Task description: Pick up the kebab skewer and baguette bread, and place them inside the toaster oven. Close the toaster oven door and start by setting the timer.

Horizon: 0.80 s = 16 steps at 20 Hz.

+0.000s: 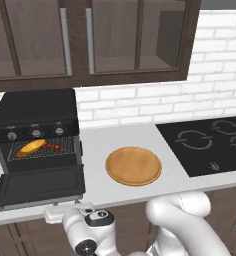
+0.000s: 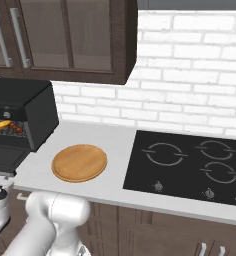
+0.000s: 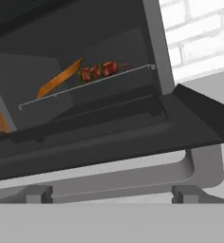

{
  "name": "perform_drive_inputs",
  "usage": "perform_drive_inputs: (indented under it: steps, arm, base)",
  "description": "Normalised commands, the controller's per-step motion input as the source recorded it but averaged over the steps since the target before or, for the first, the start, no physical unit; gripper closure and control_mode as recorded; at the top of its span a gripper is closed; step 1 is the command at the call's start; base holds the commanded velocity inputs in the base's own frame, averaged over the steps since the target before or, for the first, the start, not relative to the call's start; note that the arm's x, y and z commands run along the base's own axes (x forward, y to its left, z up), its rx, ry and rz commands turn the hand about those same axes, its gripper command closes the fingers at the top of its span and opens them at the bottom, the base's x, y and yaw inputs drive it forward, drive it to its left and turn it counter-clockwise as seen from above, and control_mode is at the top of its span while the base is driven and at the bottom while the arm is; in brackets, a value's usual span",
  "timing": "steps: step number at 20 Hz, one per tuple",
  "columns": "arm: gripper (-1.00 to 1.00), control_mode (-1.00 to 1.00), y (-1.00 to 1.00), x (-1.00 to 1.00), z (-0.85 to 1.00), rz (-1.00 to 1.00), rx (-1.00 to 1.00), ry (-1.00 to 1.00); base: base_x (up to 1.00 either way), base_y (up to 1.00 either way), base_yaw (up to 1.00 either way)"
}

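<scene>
The black toaster oven stands at the counter's left end. Its door hangs down flat, wide open. On the wire rack inside lie the golden baguette bread and, just right of it, the kebab skewer. My gripper sits low in front of the counter edge, under the door's front lip. It is open, with its fingertips spread wide just below the grey door handle and nothing between them.
A round wooden plate lies on the counter right of the oven. A black cooktop fills the counter's right part. Three silver knobs line the oven's front. Dark wall cabinets hang above.
</scene>
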Motion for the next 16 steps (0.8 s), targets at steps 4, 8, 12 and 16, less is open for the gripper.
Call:
perform_drive_inputs:
  steps: [4,8,12,16]
  arm:
    - [-1.0,-1.0,0.0,0.3,-0.22,0.0,0.0,0.03]
    - [-1.0,-1.0,0.0,0.31,-0.27,0.0,0.0,0.04]
    - [-1.0,-1.0,0.0,0.31,-0.23,0.0,0.0,0.02]
    - [-1.0,-1.0,0.0,0.31,-0.04,0.0,0.0,0.0]
  base:
    - [0.0,0.0,0.0]
    - [0.0,0.0,0.0]
    - [0.0,0.0,0.0]
    - [0.0,0.0,0.0]
